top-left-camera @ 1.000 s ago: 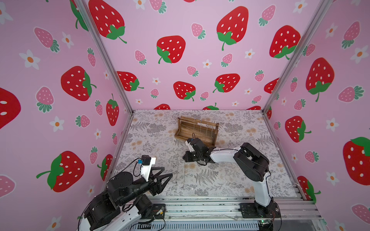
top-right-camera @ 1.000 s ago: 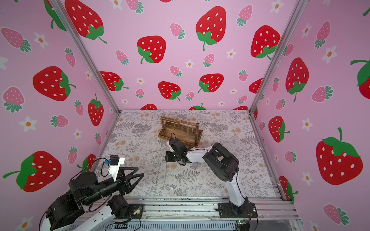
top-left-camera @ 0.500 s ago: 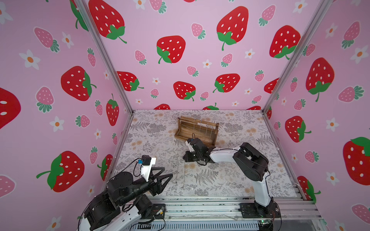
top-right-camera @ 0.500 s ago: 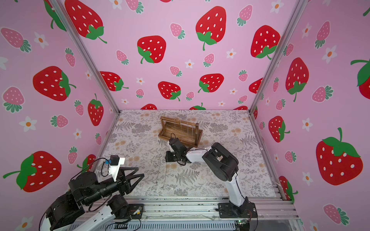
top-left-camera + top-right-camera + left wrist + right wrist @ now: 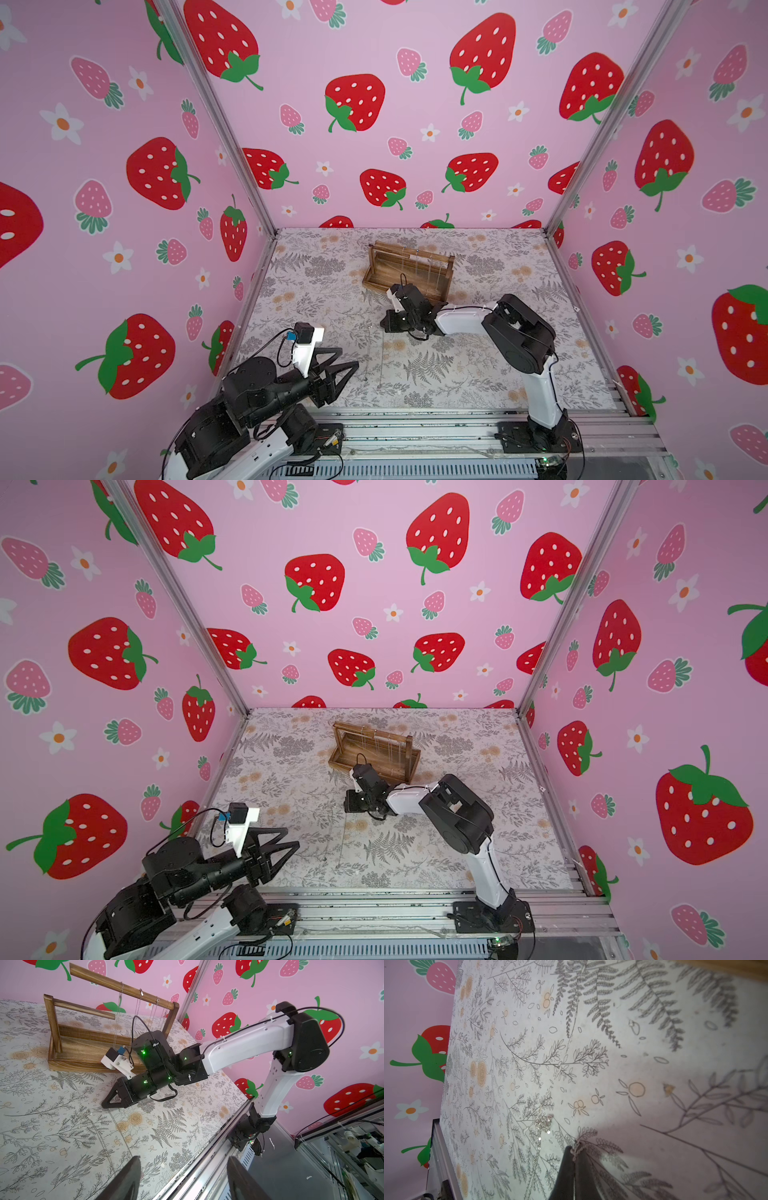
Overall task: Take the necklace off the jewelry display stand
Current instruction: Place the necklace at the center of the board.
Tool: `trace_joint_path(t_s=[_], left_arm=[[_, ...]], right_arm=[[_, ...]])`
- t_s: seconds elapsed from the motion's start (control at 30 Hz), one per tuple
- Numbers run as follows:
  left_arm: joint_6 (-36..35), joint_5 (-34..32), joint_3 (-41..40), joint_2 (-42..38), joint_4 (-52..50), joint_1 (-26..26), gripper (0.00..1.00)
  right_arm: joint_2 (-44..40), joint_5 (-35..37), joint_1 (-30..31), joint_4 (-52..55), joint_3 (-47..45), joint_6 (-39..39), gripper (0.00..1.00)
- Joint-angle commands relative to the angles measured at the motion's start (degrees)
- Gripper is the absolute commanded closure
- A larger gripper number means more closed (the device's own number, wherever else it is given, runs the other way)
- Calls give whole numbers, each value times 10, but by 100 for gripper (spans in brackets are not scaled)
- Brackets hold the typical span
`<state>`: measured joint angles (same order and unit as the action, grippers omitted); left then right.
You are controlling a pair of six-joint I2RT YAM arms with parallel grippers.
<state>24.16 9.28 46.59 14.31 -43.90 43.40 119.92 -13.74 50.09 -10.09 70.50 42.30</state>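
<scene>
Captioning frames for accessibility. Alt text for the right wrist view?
The right gripper, shut, pinches a thin silver necklace at its tip, low over the floral mat; more chain lies in a glittering heap on the mat. A blurred strip of the wooden jewelry display stand crosses one corner.

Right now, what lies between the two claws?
A thin necklace chain on the floral mat, one end pinched in the right claw; both wrist views show it.
</scene>
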Motion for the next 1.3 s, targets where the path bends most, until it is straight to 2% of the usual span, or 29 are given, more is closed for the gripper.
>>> trace_joint_path(t_s=[0.0,0.03,0.23,0.53,1.27], left_arm=[[-7,7,-1,-4,10,1,33],[-7,7,-1,-5,10,2,33],[-7,5,0,-9,9,1,33],[-6,2,-2,-13,9,2,33],[-3,-4,-2,-12,7,1,33]], right_arm=[[15,-7,-3,7,12,6,100],[16,-8,-2,7,13,6,100],[14,-8,-3,6,12,8,84],[3,-3,-3,6,7,7,75],[-62,18,-3,12,-27,-6,74]])
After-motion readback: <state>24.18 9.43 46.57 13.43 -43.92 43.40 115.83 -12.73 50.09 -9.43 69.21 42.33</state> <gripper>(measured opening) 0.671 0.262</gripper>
